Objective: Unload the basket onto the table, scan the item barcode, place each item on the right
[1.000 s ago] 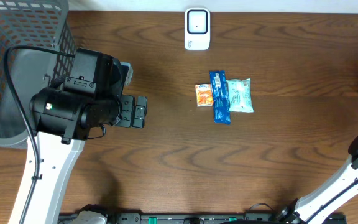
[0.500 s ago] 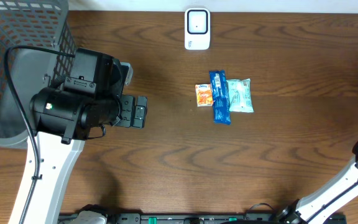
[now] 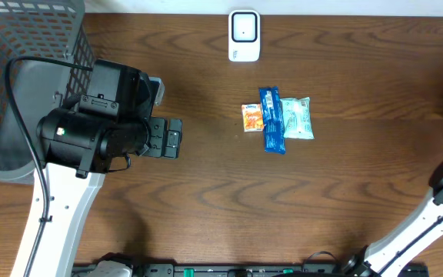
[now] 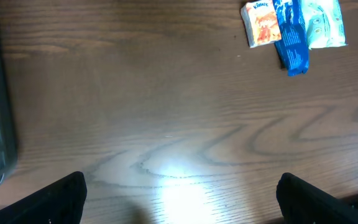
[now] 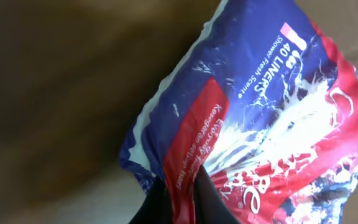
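Grey basket (image 3: 18,46): contents unclear | left gripper (image 4: 182,205) wide, empty | right gripper (image 5: 176,199) pinching liner pack (image 5: 260,112)

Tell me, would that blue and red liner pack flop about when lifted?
Probably floppy: the liner pack is a creased, crinkled plastic bag. Its glossy film looks slippery, so it might slide in a grip. Likely light for its size, since the label says liners.

The tabletop (image 3: 344,192) is dark brown wood with a strong grain. A white device (image 3: 244,35) sits at its far edge. Near the middle three packets lie flat in a row, touching: orange (image 3: 251,117), a longer blue one (image 3: 271,119) and pale green (image 3: 298,118). A grey mesh basket (image 3: 21,46) stands at the left edge.
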Controlling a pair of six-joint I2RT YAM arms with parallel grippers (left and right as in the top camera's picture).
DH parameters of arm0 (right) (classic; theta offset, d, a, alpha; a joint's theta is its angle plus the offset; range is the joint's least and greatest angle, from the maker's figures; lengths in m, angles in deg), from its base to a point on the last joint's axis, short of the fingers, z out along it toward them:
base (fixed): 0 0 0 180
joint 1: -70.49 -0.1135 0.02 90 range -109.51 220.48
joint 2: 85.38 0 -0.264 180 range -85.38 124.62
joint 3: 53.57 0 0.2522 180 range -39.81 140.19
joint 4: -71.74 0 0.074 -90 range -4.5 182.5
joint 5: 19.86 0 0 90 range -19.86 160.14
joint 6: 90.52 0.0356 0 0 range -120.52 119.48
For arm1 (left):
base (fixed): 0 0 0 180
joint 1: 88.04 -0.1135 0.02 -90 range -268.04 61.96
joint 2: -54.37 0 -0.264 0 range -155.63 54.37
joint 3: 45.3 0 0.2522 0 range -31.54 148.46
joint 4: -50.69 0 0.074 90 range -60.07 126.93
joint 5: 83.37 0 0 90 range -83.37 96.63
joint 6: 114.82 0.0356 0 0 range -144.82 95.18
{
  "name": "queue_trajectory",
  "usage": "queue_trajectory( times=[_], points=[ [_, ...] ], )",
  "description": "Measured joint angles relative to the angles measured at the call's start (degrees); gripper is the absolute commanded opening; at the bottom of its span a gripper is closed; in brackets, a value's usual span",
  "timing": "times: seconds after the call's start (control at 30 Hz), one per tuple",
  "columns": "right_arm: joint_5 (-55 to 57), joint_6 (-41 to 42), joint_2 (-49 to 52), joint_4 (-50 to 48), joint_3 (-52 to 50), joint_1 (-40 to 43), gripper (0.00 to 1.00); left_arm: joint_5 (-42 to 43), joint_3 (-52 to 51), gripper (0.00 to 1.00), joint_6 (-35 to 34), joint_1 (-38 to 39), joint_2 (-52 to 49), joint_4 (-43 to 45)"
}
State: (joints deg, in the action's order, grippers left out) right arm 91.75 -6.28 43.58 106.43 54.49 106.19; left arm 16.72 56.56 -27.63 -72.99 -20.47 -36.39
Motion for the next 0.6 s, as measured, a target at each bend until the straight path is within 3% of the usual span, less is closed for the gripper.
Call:
queue_trajectory(
  times=[0.13,0.33,0.6],
  points=[
    [-3.5,7.3,0.0,1.1,1.7,-5.6,0.11,0.0,0.0,0.98,0.0,0.0,0.0,0.0],
    [-3.6,17.4,0.0,1.9,2.1,-12.2,0.12,0.0,0.0,0.98,0.0,0.0,0.0,0.0],
    [2.8,24.9,0.0,5.0,2.3,-11.8,0.09,0.0,0.0,0.98,0.0,0.0,0.0,0.0]
  ],
)
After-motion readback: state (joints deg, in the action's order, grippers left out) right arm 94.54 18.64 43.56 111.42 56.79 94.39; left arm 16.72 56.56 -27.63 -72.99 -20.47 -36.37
